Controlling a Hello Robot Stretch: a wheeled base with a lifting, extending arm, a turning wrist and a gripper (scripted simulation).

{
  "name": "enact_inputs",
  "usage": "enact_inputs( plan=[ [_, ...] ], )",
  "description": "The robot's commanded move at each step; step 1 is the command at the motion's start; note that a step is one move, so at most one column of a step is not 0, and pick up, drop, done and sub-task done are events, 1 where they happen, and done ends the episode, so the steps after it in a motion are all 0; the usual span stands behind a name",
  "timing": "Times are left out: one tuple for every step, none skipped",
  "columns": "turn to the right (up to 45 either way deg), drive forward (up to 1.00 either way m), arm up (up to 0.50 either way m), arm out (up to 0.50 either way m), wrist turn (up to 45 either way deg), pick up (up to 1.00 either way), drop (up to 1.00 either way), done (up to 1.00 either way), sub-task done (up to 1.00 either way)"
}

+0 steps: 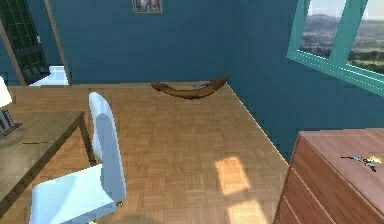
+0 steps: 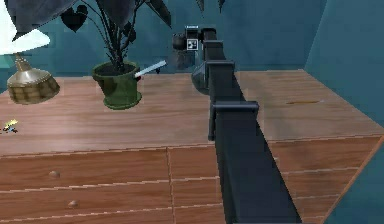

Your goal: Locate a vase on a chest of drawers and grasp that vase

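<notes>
A pale blue chair (image 1: pixel 95 165) stands just beside a wooden desk (image 1: pixel 40 140) on the parquet floor (image 1: pixel 200 140) — farther off, a brown curved thing (image 1: pixel 190 88) lies against the teal wall (image 1: pixel 110 40). In the arm side view, a leafy plant (image 2: pixel 100 25) in a green pot (image 2: pixel 118 88) stands near a brass lamp (image 2: pixel 32 82).

Walls (image 1: pixel 150 50): deep teal, plain.
Floor (image 1: pixel 180 130): light brown, parquet block pattern.
Chest of drawers (image 2: pixel 120 125): reddish brown, streaked wood grain.
Chair (image 1: pixel 85 185): pale blue-white.
Plant pot (image 2: pixel 119 88): dark green; leaves (image 2: pixel 75 17) near black.
Lamp base (image 2: pixel 30 84): brassy gold; shade (image 2: pixel 20 40) white.
Arm (image 2: pixel 240 140): dark grey-black.
</notes>
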Motion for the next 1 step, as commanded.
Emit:
enact_inputs(
  plan=[
    [0.0,0.0,0.0,0.0,45.0,0.0,0.0,0.0,0.0]
  ],
)
